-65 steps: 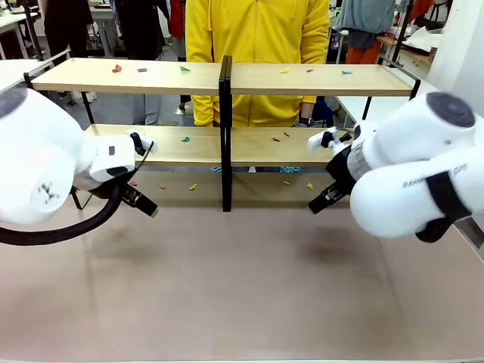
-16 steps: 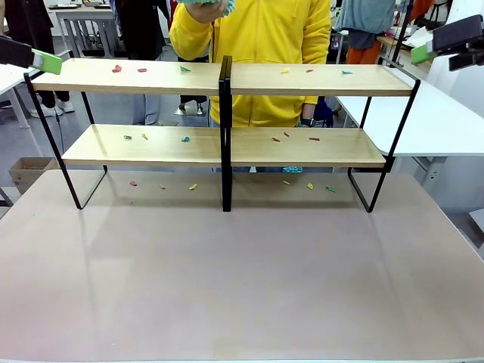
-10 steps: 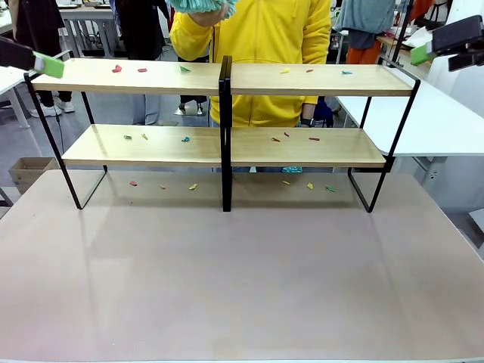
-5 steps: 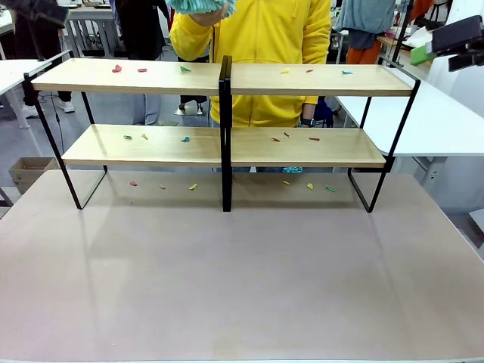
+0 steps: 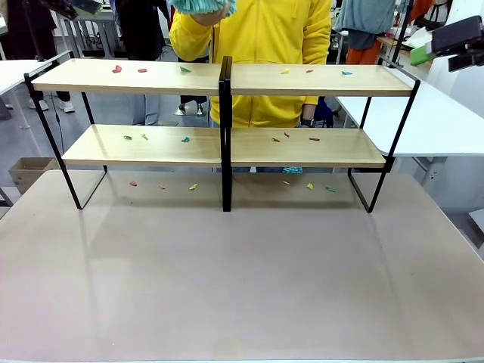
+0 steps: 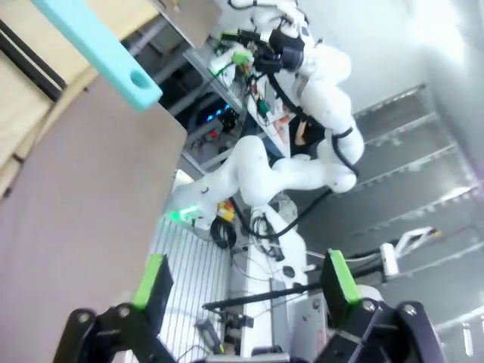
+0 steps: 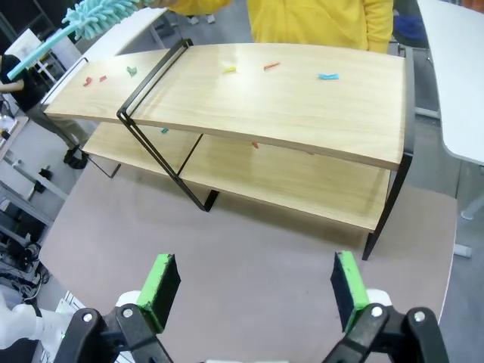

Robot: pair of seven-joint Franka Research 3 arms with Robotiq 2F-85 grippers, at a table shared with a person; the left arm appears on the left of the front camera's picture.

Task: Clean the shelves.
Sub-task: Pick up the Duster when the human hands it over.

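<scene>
The left gripper (image 6: pixel 246 281) and the right gripper (image 7: pixel 255 281) are each held with fingers spread wide, and nothing is gripped between them. On the far half of the brown table (image 5: pixel 242 287) the shelves (image 5: pixel 318 79) are set, with small coloured scraps (image 5: pixel 193 186) strewn over both boards and the tabletop beneath. Behind them, a teal duster (image 5: pixel 198 6) is held up by a person in yellow (image 5: pixel 257 38).

- Left gripper (image 6: pixel 248 278): jaws spread wide, nothing between them, wrist rolled over sideways.
- Right gripper (image 7: pixel 253 283): jaws just as wide, empty, held up high and tipped to look downward.
- Person's hand (image 5: pixel 203 9): lifted above the chest on a bent arm, closed in a fist.
</scene>
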